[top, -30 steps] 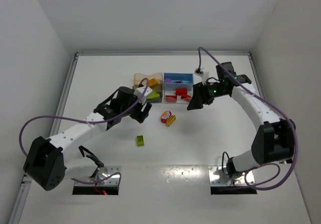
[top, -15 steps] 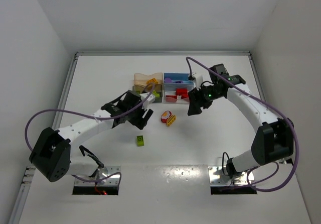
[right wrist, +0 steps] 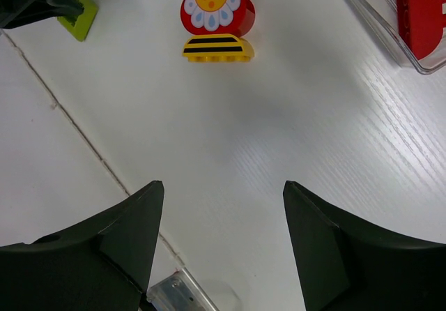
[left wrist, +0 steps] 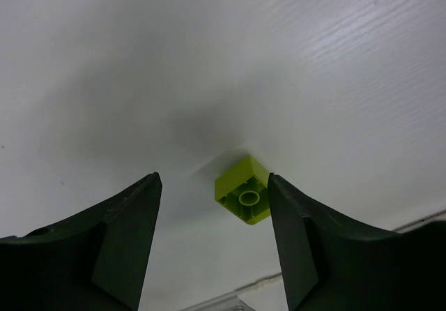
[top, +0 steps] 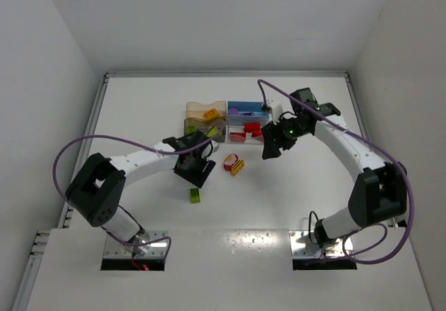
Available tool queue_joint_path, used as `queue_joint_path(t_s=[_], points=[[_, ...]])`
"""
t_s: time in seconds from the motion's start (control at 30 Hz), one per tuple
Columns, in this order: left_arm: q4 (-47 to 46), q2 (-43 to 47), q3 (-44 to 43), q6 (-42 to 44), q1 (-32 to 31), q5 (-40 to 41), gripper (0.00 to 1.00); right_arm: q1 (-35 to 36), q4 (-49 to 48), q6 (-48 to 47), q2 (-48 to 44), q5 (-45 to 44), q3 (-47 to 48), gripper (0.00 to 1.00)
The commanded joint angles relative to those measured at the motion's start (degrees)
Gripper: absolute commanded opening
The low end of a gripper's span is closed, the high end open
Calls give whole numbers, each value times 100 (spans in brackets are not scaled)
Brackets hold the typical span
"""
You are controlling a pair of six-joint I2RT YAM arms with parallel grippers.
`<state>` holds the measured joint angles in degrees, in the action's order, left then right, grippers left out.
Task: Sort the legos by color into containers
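Glossy plastic lime-green lego [left wrist: 244, 191], shiny plastic red piece [right wrist: 217, 10] and yellow piece [right wrist: 217, 48], white table [right wrist: 313, 130] with faint wood grain and soft sheen, clear bin [right wrist: 373, 19] of transparent plastic.

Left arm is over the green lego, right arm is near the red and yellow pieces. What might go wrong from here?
1. The green lego lies turned cornerwise and close to one finger of the open left gripper; closing may shove or twist it out rather than grip it.
2. The red piece and the yellow piece touch; the open right gripper may take both, or knock one aside, mixing colors.
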<state>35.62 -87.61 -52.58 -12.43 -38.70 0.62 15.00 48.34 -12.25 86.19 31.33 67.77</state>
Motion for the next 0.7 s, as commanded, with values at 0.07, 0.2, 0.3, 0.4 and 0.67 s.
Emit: queue_joint_path(t_s=[0.07,0.2,0.3,0.4,0.67], points=[[586,-177,-358,-558,-226,61,66,-50,35,-137,-304,-145,-35,70],[587,-238,-359,-612,-532,-10,65,-50,88,-137,-410,-198,-97,70],[587,-291,-359,-673,-586,-10,65,-50,150,-199,-472,-198,-97,70],[640,-423,-359,-673,-586,-10,65,-50,211,-260,-525,-250,-97,70],[692,-590,-359,-779,-481,175,70,-103,317,-260,-709,-303,-203,70]])
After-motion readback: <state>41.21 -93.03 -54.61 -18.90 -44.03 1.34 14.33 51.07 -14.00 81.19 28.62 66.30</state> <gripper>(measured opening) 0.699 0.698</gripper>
